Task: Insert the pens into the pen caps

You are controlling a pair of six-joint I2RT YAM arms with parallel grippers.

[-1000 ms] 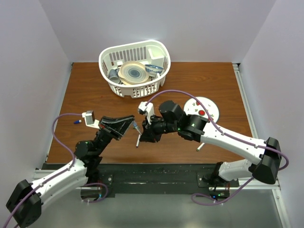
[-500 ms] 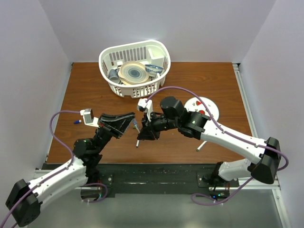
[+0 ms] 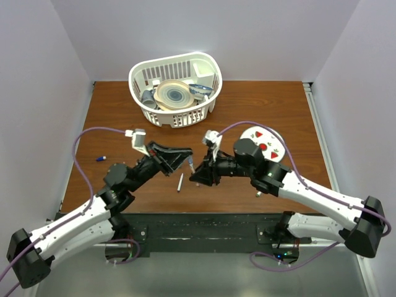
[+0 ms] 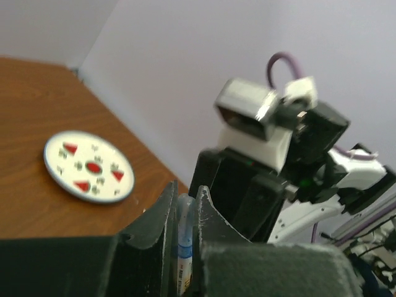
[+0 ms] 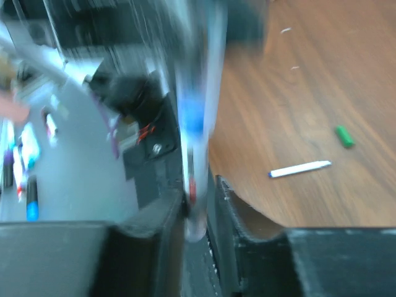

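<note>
My left gripper [image 3: 184,156] is shut on a white pen [image 4: 184,242] with a blue band, held upright between the fingers [image 4: 162,216]. The pen's far end [image 3: 190,164] reaches toward my right gripper [image 3: 197,176], just right of it above the table. In the right wrist view that pen [image 5: 197,133] is blurred and stands between the fingers [image 5: 226,201], which are slightly apart, with a gap on its right side. A second white pen [image 3: 180,181] [image 5: 300,168] lies on the table below the two grippers. A green cap [image 5: 344,136] lies near it. A small blue cap [image 3: 99,159] lies at the far left.
A white basket [image 3: 143,69] with dishes stands at the back. A round plate [image 3: 276,145] [image 4: 88,166] with red marks lies right of centre, behind the right arm. Another thin white stick [image 3: 258,193] pokes out under the right forearm.
Both arms have shifted right. The left gripper carried its pen rightward and stays shut. The right gripper's fingers have parted a little around the pen's end. The pen on the table stayed put.
</note>
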